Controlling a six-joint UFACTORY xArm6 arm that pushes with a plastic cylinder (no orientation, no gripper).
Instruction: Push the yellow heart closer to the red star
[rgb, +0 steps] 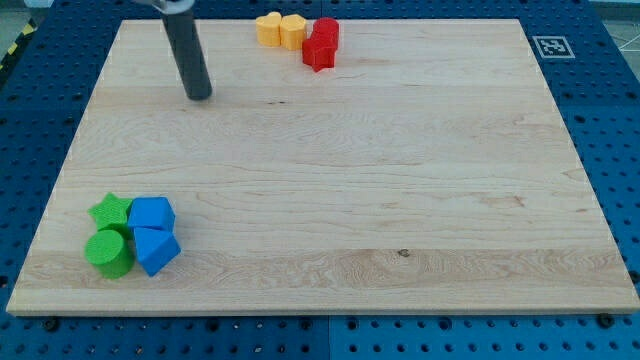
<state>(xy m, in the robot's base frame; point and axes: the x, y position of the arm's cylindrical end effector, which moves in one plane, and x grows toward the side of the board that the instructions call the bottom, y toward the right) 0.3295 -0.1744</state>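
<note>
You see the rod leaning in from the view's top left; my tip (199, 95) rests on the desk (350, 200), touching no block, and there are no jaws to open or hold. The yellow heart (268, 28) lies to its right at the top edge, beside a second yellow block (292, 31) that touches the red star (321, 44).

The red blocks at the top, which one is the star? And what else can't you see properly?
- Red blocks, camera view: two pressed together, too small to tell which is the star.
- Yellow blocks, camera view: two touching; the heart shape is unclear at this size.
- Rod above my tip: cut off by the view's top edge.
- Green star: its lower part is hidden behind the green cylinder.
</note>
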